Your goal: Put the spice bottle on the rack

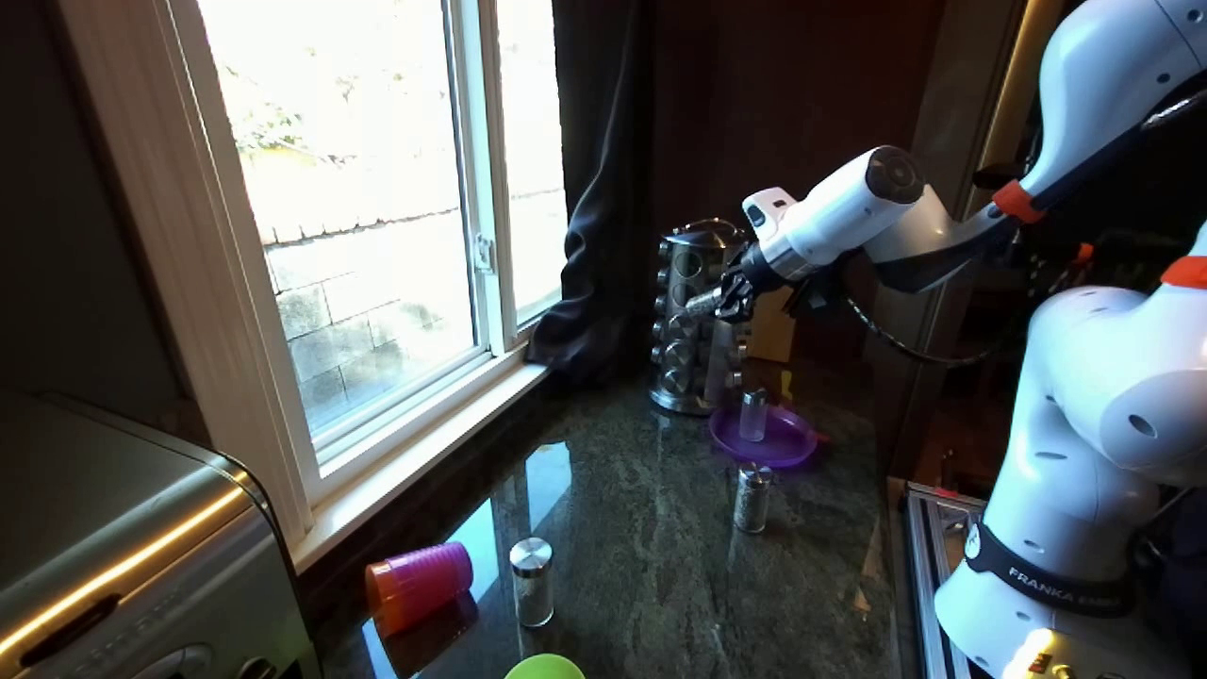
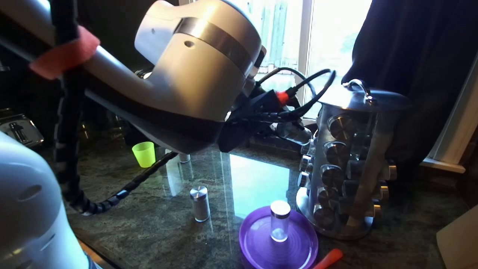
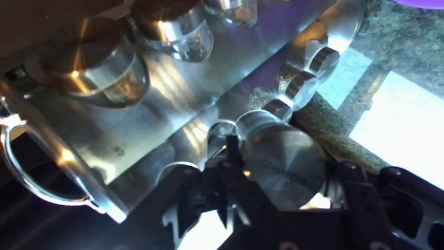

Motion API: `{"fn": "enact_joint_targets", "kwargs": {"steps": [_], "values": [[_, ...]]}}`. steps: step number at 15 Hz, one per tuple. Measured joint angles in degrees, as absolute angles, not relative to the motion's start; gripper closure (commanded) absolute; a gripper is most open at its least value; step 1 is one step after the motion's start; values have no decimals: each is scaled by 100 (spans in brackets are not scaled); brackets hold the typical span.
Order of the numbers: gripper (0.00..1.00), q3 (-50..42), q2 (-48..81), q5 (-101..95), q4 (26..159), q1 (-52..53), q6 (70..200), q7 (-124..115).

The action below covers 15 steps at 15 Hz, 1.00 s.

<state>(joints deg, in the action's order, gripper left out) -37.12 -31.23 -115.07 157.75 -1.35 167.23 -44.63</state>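
Holding the bottle (image 2: 295,133) by its lid (image 3: 284,166), just beside the rack (image 3: 166,100)

In the air over the end of the counter (image 1: 641,566) by the curtain (image 1: 599,236), level with the upper part of the rack. Tilted, base foremost and lower than the lid. Not yet seated, judging by the bare glass; cannot tell whether touching the rack or just short of it.

Likely light, stiff and smooth: glass below, brushed metal on top. Cannot tell how full. Treat as breakable, above all against the rack's metal, and as apt to slide or twist in a loose hold.

Clamped at the sides of the lid between the fingers (image 3: 233,149) of the gripper (image 3: 281,161). Probably the right place to take hold, leaving the glass free to go in first. Hold there; push along the bottle's length rather than levering sideways, so as not to pry off the lid or chip the glass.

Farther out, note a plate (image 2: 257,246) next to the rack, toward the counter's robot-side edge, with a second bottle (image 2: 280,226) upright on it. Then find a third bottle (image 2: 200,205) upright, farther from that end. Well apart from the rack, see, upright, a fourth bottle (image 1: 534,585) and a lime cup (image 2: 144,154).
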Motion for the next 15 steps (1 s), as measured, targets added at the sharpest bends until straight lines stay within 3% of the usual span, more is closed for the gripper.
{"fn": "enact_joint_targets", "kwargs": {"steps": [5, 9, 10, 12, 15], "values": [[76, -1976, -3097, -12189, 15765, -626, 15782, -5901], [76, -216, -2767, -11089, 15776, -1133, 14133, -6018], [51, 179, -2655, -10597, 15776, -1161, 13678, -5874], [51, 757, -2438, -9789, 15777, -1115, 13002, -5538], [51, 904, -2306, -9612, 15772, -1117, 12859, -5476]]}}
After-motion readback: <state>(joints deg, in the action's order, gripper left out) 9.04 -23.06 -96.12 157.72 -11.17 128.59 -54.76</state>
